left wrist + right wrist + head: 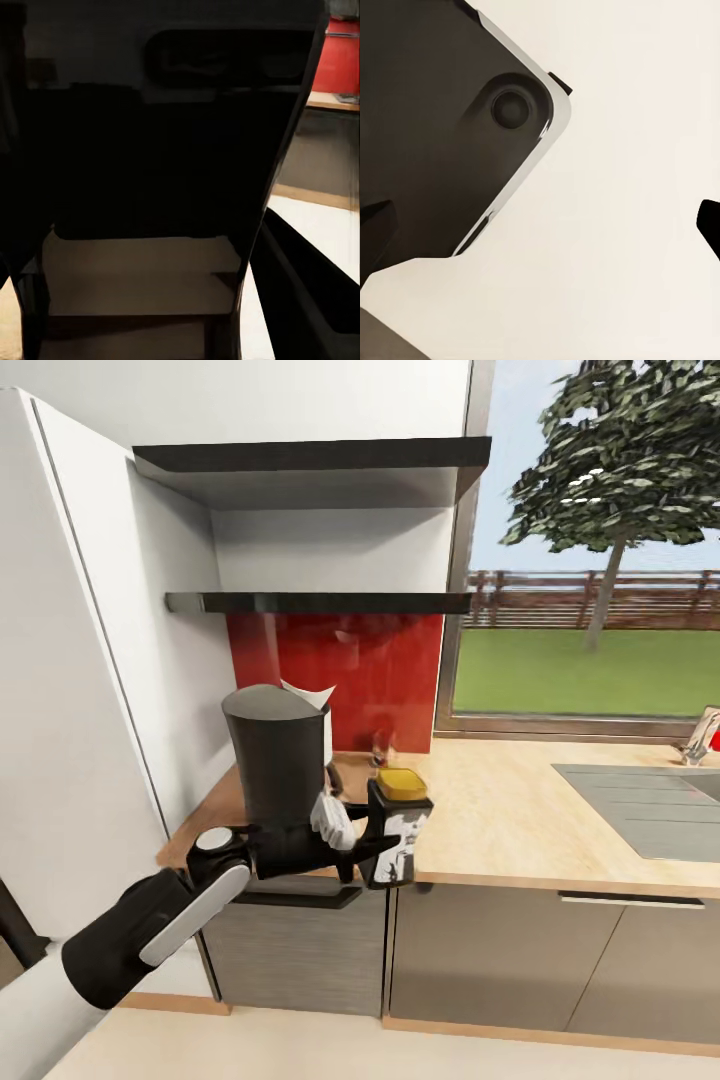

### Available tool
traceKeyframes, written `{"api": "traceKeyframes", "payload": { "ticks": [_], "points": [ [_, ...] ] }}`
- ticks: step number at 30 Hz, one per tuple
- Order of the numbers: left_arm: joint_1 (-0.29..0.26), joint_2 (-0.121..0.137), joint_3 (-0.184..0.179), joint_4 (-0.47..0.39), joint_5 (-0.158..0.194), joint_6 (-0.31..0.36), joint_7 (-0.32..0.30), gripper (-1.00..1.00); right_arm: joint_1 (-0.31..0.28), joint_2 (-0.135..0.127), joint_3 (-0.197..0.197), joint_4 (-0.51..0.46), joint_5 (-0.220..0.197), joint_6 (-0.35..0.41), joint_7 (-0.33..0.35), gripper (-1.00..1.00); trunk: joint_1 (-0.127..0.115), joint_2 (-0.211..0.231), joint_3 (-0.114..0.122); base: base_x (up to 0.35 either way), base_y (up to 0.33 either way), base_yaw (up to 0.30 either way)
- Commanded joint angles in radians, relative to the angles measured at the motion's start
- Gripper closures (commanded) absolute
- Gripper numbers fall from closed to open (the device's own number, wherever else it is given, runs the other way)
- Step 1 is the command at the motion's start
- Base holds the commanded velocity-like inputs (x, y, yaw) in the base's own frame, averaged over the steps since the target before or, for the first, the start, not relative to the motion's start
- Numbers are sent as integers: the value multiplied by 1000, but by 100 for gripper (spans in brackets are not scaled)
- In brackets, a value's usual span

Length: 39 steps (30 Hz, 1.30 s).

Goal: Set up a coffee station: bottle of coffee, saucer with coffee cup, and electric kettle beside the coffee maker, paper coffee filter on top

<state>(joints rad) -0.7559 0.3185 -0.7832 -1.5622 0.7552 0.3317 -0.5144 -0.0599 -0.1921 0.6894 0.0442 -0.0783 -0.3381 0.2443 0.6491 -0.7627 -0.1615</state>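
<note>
While the desk (520, 820) runs light wood past the sink (640, 800), the shelf (320, 602) hangs above. Coffee maker (278, 760) stands at desk's left end, white filter (305, 692) on top. Left jaws (365, 848) sit at the bottle (397, 828) by the desk's front edge; pinch unclear. Right jaws' state can't be told.
</note>
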Motion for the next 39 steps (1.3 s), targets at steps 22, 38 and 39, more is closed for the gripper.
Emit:
{"api": "traceKeyframes", "payload": {
  "ticks": [22,38,39],
  "points": [
    [109,109,-44,4,13,-184,-38,100,-1,0,4,3,-8,-6,6,-100,0,-1,-1,0,0,0],
    [211,227,-53,0,13,-288,-39,100,-1,0,4,3,-8,-6,5,-100,0,-1,-1,0,0,0],
    [214,234,-53,0,13,-291,-40,100,-1,0,4,3,-8,-6,5,-100,0,-1,-1,0,0,0]
  ]
}}
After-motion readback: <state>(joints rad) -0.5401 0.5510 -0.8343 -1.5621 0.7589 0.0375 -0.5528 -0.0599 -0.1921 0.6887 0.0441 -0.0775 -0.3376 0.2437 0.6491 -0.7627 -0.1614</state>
